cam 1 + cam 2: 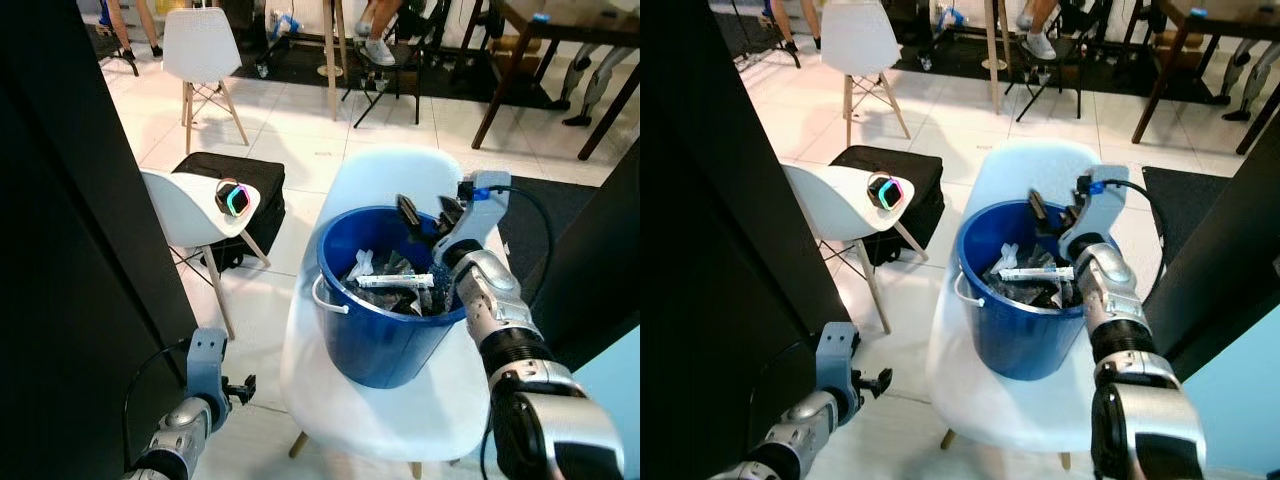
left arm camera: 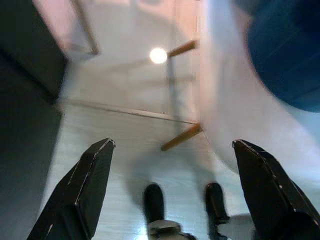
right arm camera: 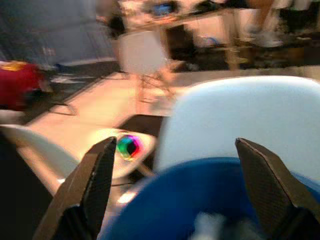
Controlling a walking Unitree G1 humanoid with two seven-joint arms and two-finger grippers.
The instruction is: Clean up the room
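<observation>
A broad black panel (image 1: 60,260) takes up the left side of the scene, and pale glossy floor tiles (image 1: 300,130) run away to the far end, where a dark wooden counter (image 1: 560,30) stands at the far right. In the middle sits a white moulded plastic chair with wooden legs (image 1: 400,400), and on its seat stands the round blue plastic bucket with a white handle (image 1: 375,335), holding crumpled rubbish (grey and white wrappers, none clear enough to name). To the left of it is a second, smaller white plastic chair (image 1: 185,215), carrying a small black gadget with a glowing multicoloured ring (image 1: 233,198). Just behind that chair a black soft suitcase (image 1: 245,185) lies on the floor. A third white chair (image 1: 200,50) stands at the far left, and a person's legs and white shoes (image 1: 378,45) show farther off.

The right gripper (image 1: 425,215) hovers over the far rim of the bucket, its jaws spread wide with nothing between them. The left gripper (image 1: 240,388) hangs low at the near left, above the floor, its jaws likewise spread wide and empty.
</observation>
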